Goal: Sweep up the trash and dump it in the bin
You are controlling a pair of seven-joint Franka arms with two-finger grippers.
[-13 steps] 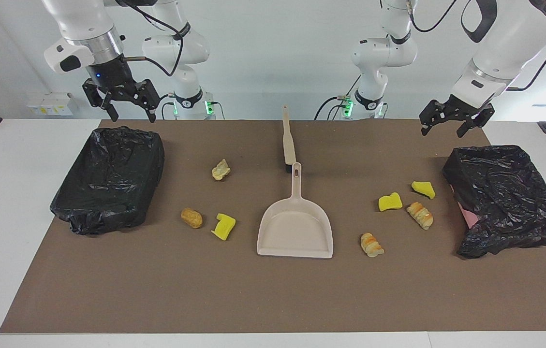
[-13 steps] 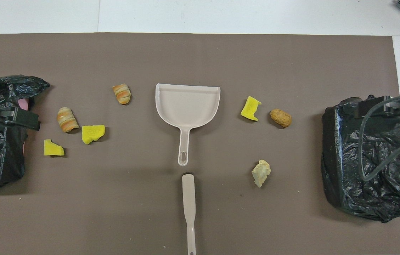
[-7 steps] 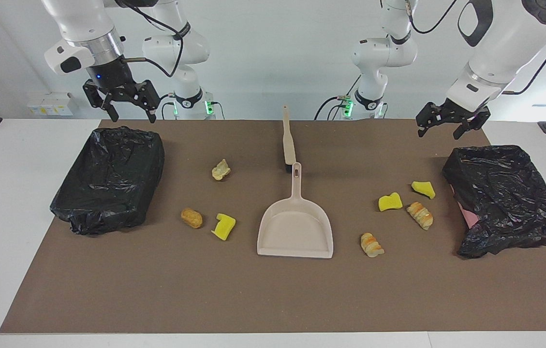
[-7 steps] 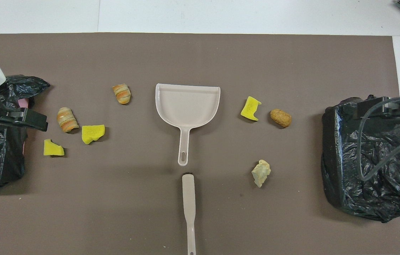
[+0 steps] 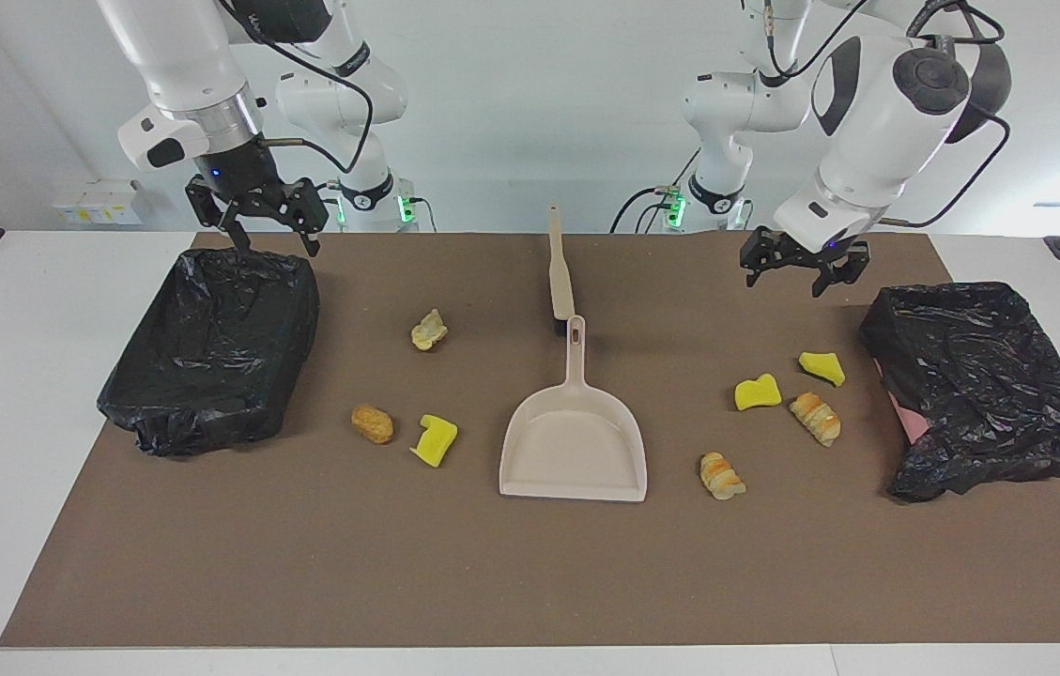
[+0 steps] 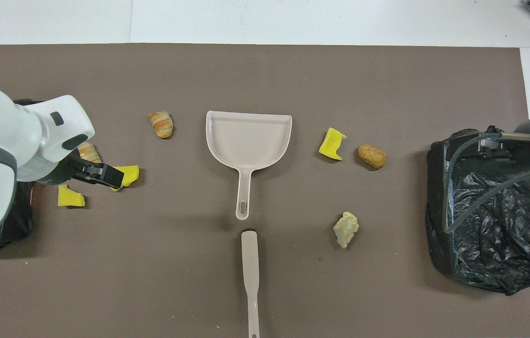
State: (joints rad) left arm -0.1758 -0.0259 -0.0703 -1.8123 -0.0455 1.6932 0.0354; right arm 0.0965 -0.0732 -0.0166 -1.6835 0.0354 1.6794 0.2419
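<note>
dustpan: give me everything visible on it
The dustpan is beige, plastic-looking, in one piece: a shallow scoop with a low raised rim and a straight handle with a hanging slot at its end. It lies flat and empty mid-mat, mouth away from the robots, handle pointing toward them. The brush lies in line just past the handle tip; whether they touch is unclear. No gripper touches it.

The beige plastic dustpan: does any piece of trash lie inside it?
No, the beige plastic dustpan is empty; the trash, such as the yellow sponge chunk, lies on the brown mat.
</note>
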